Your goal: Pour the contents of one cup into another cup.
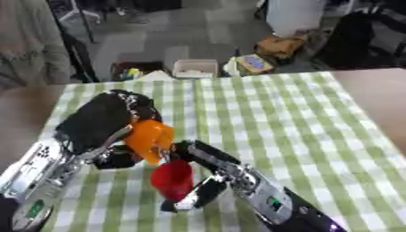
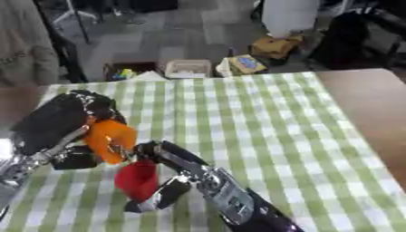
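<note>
My left hand (image 1: 99,120) comes in from the left and is shut on an orange cup (image 1: 148,138), which is tipped over with its mouth pointing down toward a red cup (image 1: 173,178). The red cup is held upright above the green checked tablecloth (image 1: 269,118), just below the orange one. My right hand (image 1: 202,174) reaches in from the lower right with its fingers and thumb curled round the red cup. The rim of the orange cup sits right above the red cup's opening. Neither cup's contents can be seen.
The cloth covers a brown table (image 1: 377,90) that shows bare at the right. Beyond the far edge, boxes and a white tray (image 1: 195,68) lie on the floor. A person's grey clothing (image 1: 28,41) shows at the upper left.
</note>
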Robot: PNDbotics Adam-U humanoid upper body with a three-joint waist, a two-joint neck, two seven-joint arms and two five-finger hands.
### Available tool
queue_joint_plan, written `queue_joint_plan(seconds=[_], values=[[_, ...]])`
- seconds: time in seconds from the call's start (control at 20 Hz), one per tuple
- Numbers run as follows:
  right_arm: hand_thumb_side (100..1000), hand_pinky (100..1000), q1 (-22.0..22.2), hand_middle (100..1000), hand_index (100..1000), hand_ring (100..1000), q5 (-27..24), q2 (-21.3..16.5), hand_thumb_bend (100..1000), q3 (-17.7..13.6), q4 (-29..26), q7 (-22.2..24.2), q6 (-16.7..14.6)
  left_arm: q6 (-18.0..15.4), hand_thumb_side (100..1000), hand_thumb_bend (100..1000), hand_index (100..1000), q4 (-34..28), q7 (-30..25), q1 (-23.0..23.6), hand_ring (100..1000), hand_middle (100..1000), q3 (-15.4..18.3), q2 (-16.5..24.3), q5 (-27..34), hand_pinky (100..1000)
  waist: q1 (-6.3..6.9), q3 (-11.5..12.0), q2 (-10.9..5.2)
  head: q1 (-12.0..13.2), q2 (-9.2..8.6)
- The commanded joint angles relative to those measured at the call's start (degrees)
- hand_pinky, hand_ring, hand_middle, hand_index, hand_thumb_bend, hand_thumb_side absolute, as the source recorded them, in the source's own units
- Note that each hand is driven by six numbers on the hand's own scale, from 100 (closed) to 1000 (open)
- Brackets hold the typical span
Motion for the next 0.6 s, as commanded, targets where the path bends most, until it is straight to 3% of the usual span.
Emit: queue_joint_plan(seconds=[0.05, 0.6], values=[[100, 362, -1.13, 229, 786, 377, 0.16, 0.06, 256, -0.64, -0.55, 0.02, -0.17, -0.25, 100, 306, 527, -0.81, 0.38, -0.87, 253, 199, 0.28, 1.48, -0.92, 533, 0.04, 0.03, -0.93, 0.16, -0.12], [100, 361, -1.16, 228, 786, 375, 0.14, 0.09, 256, -0.77, -0.54, 0.06, -0.25, -0.35, 100, 307, 527, -0.79, 0.73, -0.86, 254, 197, 0.21, 1.48, -1.91, 534, 0.04, 0.0, -0.96, 0.16, -0.13]])
